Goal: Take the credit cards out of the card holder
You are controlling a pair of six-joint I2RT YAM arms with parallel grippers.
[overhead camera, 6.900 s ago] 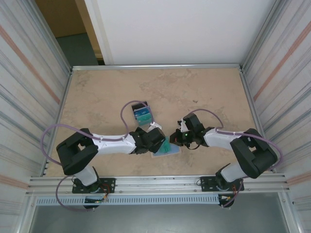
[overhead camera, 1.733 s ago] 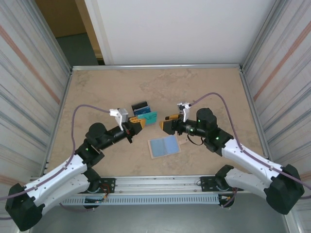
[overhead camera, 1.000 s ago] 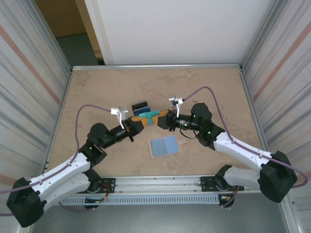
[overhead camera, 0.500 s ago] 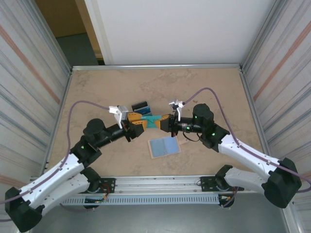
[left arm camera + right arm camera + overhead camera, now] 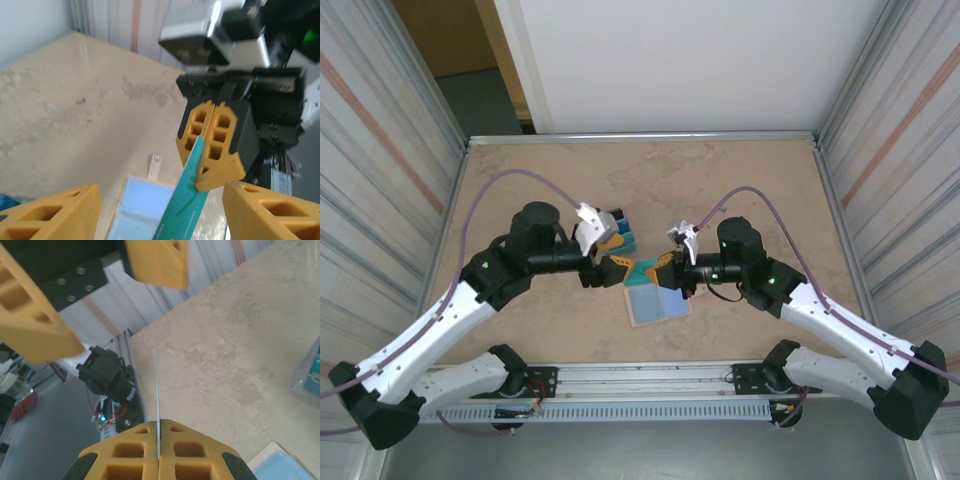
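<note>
— How far along?
— Nearly done, we judge; the card holder (image 5: 658, 302) lies open on the desk (image 5: 740, 180), just near of our hands, blue faces seemingly bare; cards (image 5: 618, 231) sit piled near the middle; the teal card (image 5: 642, 270) awaits setting down.
— Since half a second ago?
— Our left hand (image 5: 616, 254) is closing, fingers still apart; our right hand (image 5: 662, 267) alone pinches that card.

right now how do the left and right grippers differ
The left gripper is closing, its orange fingers still apart; the right gripper is shut, fingers pressed together. The right gripper pinches the teal card by one end; the left gripper grips nothing, though the card's free end points between its fingers. Shared: both have orange fingers and face each other near the open card holder.
</note>
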